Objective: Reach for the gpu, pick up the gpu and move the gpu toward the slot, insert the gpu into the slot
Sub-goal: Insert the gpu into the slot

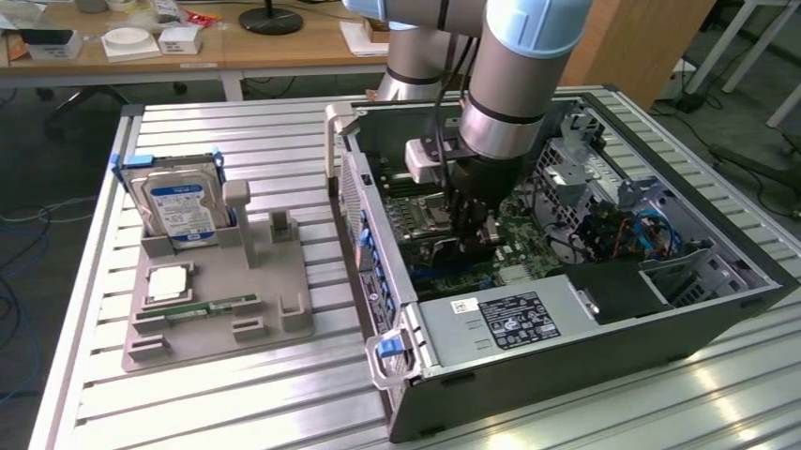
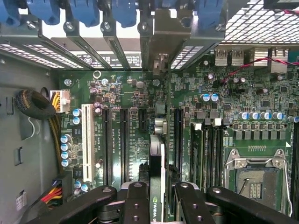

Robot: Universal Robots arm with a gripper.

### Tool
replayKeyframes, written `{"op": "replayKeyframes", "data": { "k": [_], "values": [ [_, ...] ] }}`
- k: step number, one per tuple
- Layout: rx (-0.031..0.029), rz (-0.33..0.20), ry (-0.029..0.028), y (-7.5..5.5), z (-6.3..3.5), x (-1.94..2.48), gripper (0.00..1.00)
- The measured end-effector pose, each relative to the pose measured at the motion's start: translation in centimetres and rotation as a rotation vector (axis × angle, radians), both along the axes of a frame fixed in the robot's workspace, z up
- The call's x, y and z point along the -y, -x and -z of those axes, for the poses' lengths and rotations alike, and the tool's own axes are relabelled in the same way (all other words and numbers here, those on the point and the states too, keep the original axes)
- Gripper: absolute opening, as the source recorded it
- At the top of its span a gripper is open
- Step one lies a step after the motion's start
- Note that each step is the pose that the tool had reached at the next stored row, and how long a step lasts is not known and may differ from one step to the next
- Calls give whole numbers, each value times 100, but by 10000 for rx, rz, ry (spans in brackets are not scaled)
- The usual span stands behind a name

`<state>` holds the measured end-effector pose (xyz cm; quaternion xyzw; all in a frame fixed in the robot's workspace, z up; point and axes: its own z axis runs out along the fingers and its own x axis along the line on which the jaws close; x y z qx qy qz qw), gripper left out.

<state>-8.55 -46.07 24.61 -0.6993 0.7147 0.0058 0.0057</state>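
Observation:
My gripper (image 2: pixel 156 189) is shut on the gpu (image 2: pixel 156 163), a thin black card seen edge-on between the two black fingers (image 2: pixel 136 196). The card stands upright over the green motherboard (image 2: pixel 135 100). It runs between two long black connector strips (image 2: pixel 124 140) toward the case's rear bracket openings, where its metal end bracket (image 2: pixel 161 63) sits. The slot directly under the card is hidden by the card itself. In the exterior view the gripper (image 1: pixel 474 234) reaches down deep inside the open computer case (image 1: pixel 414 281).
A silver processor socket (image 2: pixel 254 179) lies beside the memory slots. A white connector strip (image 2: pixel 87 140) and a cable bundle (image 2: pixel 32 105) sit on the other side. Outside the case, a grey fixture (image 1: pixel 269 300) holds a blue-labelled hard drive (image 1: pixel 175 202). The power supply (image 1: pixel 526 319) fills the case's near end.

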Motion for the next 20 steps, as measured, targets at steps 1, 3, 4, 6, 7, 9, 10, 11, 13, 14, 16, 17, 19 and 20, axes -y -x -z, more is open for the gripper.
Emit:
{"op": "replayKeyframes", "data": {
  "k": [1, 3, 4, 6, 7, 9, 10, 11, 13, 14, 16, 17, 19, 20],
  "values": [
    [1, 0, -1, 0, 0, -1, 26],
    [9, 0, -15, 3, -8, -2, 26],
    [24, -3, -43, 7, -10, -3, 26],
    [18, -4, -35, 17, -26, -1, 26],
    [15, -4, -31, 17, -28, 0, 26],
    [15, -2, -31, 19, -28, -1, 26],
    [15, -2, -30, 19, -28, -1, 26],
    [14, -2, -29, 19, -28, -1, 26],
    [15, -2, -31, 19, -20, -1, 26],
    [15, -2, -33, 19, -12, -1, 26],
    [15, -2, -34, 19, -2, -1, 26],
    [14, -1, -34, 19, 2, 0, 26],
    [15, -2, -34, 19, 10, -1, 26],
    [14, -1, -33, 19, 11, 0, 26]
  ]
}}
